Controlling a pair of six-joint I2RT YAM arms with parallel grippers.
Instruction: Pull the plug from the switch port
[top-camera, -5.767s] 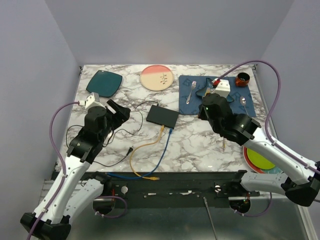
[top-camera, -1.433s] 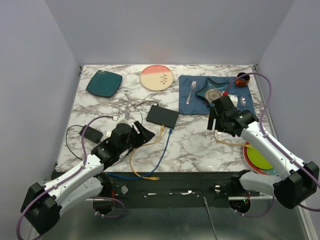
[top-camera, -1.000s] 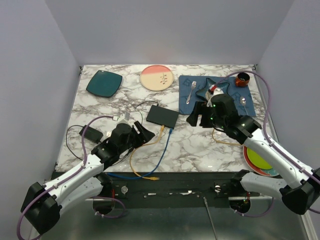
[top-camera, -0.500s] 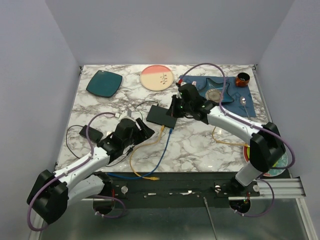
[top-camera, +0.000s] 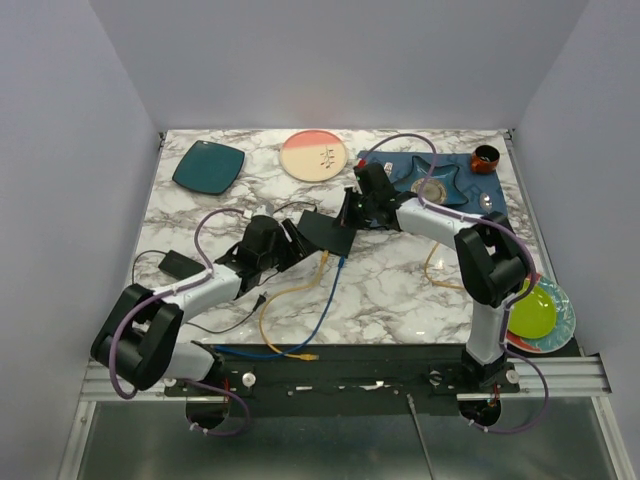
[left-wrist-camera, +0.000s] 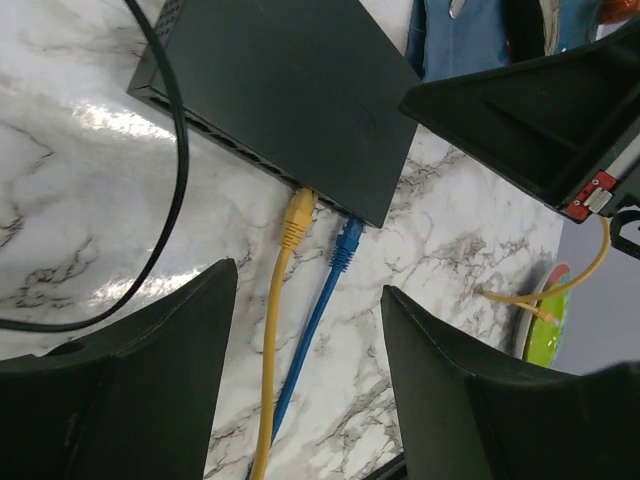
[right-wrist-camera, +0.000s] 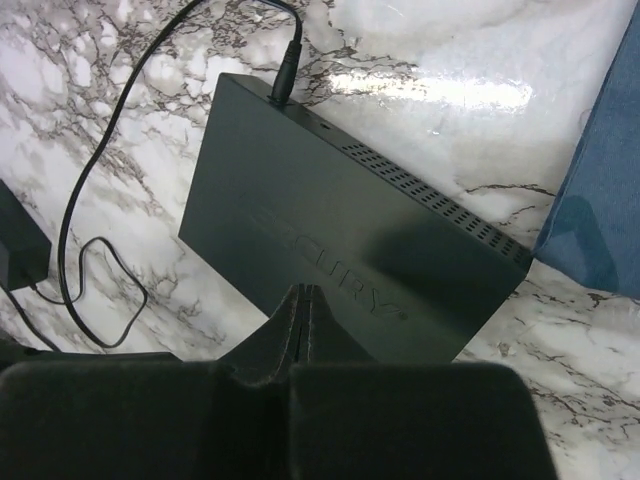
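One switch (left-wrist-camera: 290, 90) holds two seemingly seated plugs: yellow plug (left-wrist-camera: 297, 217), blue plug (left-wrist-camera: 347, 243).

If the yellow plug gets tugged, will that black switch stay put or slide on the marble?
Probably slides if unheld: the switch is a thin, flat box on glossy marble, so likely light with little grip. The right gripper, jaws closed, sits over its top and could pin it. The yellow plug is seated, so tugging would drag it.
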